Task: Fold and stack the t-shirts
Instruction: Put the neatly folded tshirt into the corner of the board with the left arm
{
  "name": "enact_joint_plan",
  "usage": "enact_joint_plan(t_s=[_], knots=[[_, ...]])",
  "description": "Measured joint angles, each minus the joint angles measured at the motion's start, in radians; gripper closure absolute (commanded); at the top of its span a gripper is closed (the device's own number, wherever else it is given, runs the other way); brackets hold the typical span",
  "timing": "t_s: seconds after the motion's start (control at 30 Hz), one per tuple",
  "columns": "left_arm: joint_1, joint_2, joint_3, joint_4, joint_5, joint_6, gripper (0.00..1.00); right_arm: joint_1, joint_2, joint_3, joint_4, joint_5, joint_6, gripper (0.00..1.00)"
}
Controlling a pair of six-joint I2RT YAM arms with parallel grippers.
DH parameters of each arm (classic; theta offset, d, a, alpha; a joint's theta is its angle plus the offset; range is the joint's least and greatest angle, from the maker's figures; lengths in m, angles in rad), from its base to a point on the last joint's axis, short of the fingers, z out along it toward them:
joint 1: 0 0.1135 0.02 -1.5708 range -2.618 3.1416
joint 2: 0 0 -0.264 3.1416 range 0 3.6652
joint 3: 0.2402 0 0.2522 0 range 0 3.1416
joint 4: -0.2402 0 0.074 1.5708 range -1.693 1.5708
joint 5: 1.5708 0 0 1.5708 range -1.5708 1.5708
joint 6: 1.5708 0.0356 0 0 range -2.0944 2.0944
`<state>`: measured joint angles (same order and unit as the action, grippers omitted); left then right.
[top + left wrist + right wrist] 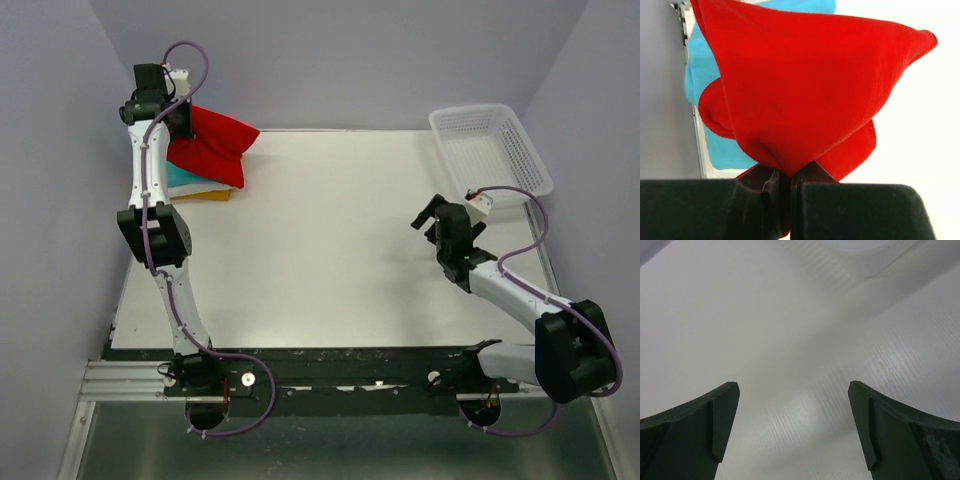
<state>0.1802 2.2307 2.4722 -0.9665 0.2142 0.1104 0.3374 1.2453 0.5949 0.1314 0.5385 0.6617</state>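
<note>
I had the left gripper [786,176] at the far left corner of the table [330,250], its fingers shut tight on a fold of the red shirt [215,145]. In the wrist view the cloth bunched out from between the two closed pads and spread into a broad, loose wedge.

From above, the red shirt sat on top of the pile in that corner, touching it and hanging past its right side. Under it lay the turquoise shirt [185,178], and under that the orange-yellow shirt [208,195]. A thin pale layer between those two could have been a white one, but it was too slight for me to be sure.

The right gripper [792,385] hovered low over bare table on the right side, fingers spread wide and holding nothing. The basket [490,150] stood just beyond it in the far right corner, well apart from the pile.

I judged the job close to finished. The lower shirts looked flat and squared, and the only shirts I could find were in that one corner. The red shirt was the one not yet settled. It looked folded but puffy and skewed, with one corner poking out toward the middle of the table. What I reckoned was left: let go of the cloth, back the left arm off without dragging it, and perhaps press or square the top layer so it lined up with the ones beneath.
</note>
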Motion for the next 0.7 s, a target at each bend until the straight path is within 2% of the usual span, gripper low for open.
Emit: enact_joint_plan(t_s=[0.2, 0.47, 0.7], knots=[[0.024, 0.066, 0.0, 0.014, -0.023, 0.043, 1.0, 0.0, 0.018, 0.007, -0.006, 0.0, 0.001, 0.0], [0.056, 0.084, 0.002, 0.117, -0.08, 0.066, 1.0, 0.0, 0.059, 0.018, -0.017, 0.0, 0.011, 0.0], [0.061, 0.153, 0.002, 0.192, -0.131, 0.07, 0.92, 0.0, 0.098, 0.056, -0.021, 0.0, 0.014, 0.0]])
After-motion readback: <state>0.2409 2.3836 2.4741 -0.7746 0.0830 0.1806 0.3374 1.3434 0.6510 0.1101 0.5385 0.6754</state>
